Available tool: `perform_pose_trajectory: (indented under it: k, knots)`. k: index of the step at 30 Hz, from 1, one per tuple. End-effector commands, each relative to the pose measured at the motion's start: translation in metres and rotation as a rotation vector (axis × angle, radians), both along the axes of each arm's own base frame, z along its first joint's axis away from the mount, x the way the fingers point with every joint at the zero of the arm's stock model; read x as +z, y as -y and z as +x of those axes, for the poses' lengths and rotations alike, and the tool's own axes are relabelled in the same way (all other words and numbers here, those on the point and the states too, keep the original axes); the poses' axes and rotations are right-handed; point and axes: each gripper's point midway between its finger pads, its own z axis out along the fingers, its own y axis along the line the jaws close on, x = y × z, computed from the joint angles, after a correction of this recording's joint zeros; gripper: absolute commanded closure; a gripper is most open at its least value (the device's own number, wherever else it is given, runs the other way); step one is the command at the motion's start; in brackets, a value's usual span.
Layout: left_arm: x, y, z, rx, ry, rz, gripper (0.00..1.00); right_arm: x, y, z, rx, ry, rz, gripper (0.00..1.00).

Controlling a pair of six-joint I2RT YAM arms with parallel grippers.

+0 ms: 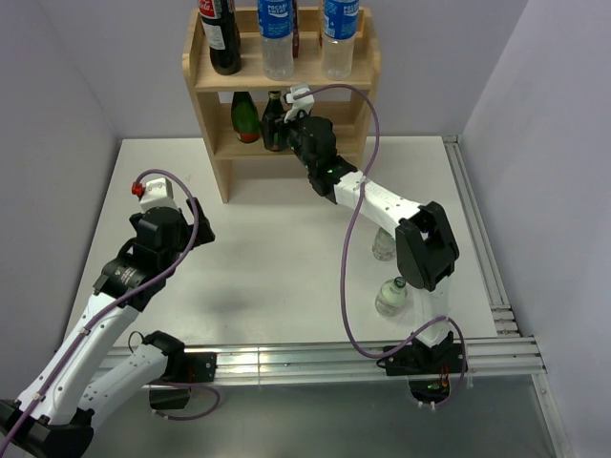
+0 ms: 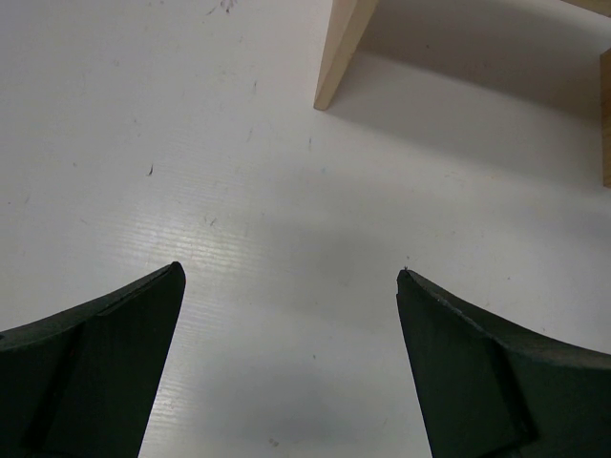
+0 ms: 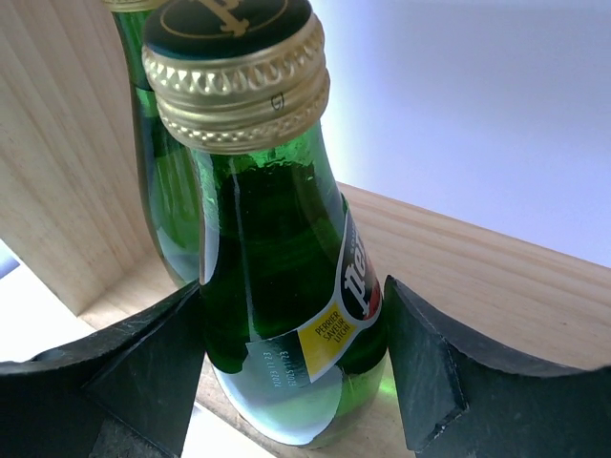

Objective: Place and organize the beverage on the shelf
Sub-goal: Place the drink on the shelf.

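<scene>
The light wooden shelf (image 1: 215, 143) stands at the table's far edge. Its top tier holds a cola bottle (image 1: 222, 38) and two clear blue-labelled bottles (image 1: 277, 38). The middle tier holds a green bottle (image 1: 245, 116). My right gripper (image 1: 286, 129) reaches into that tier, shut on a second green glass bottle (image 1: 275, 122). In the right wrist view that gold-capped bottle (image 3: 267, 248) stands upright on the shelf board (image 3: 477, 277) between my fingers (image 3: 430, 363), beside the other green bottle (image 3: 167, 210). My left gripper (image 1: 196, 227) is open and empty above the table (image 2: 291, 277).
Two clear bottles (image 1: 384, 243) (image 1: 391, 296) stand on the table at the right, partly hidden by my right arm. The shelf's left foot (image 2: 339, 52) shows ahead of my left gripper. A metal rail (image 1: 286, 358) runs along the near edge.
</scene>
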Motion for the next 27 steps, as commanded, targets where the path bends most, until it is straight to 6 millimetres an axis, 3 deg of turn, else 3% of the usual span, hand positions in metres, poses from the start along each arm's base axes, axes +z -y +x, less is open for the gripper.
perform_pose_trajectory:
  k: [1, 12, 27]
  knots:
    - [0.005, 0.003, 0.003, -0.012, 0.023, -0.012, 0.0, -0.118, 0.019, -0.002, -0.068, -0.324, -0.097, 0.52]
    - [0.006, 0.002, 0.003, -0.01, 0.026, -0.01, 0.01, -0.122, 0.019, 0.001, -0.081, -0.33, -0.091, 0.38]
    - [0.005, 0.002, 0.002, -0.011, 0.026, -0.011, 0.01, -0.134, 0.015, 0.008, -0.082, -0.338, -0.093, 0.32]
